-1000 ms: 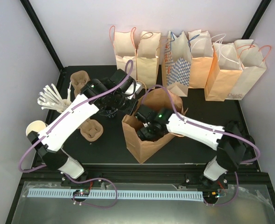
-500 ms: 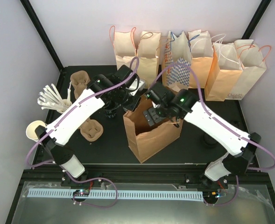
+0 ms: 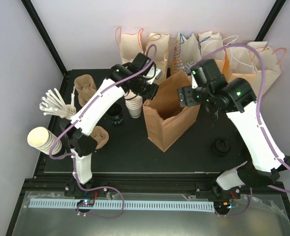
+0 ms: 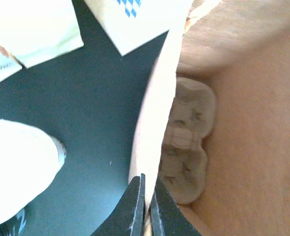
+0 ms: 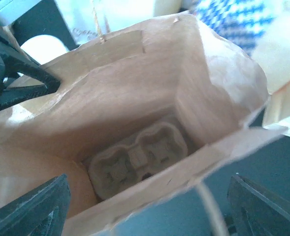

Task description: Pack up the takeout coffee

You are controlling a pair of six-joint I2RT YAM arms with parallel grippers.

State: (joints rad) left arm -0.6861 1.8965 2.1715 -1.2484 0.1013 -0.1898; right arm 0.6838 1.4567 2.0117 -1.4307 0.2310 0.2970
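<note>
The right arm has lifted out of the bag [image 3: 173, 129], which now stands further back and to the right.
The right gripper [image 3: 186, 97] hovers over the bag's open mouth, jaws spread wide and holding nothing. The left gripper [image 4: 147, 182] is clamped on the bag's left rim, keeping it open. A pulp carrier [image 5: 135, 158] lies at the bottom. The coffee [image 3: 116, 119] appears to sit on the table left of the bag, beside a cup stack [image 3: 134, 105], so it is not yet packed. It probably goes in next.
</note>
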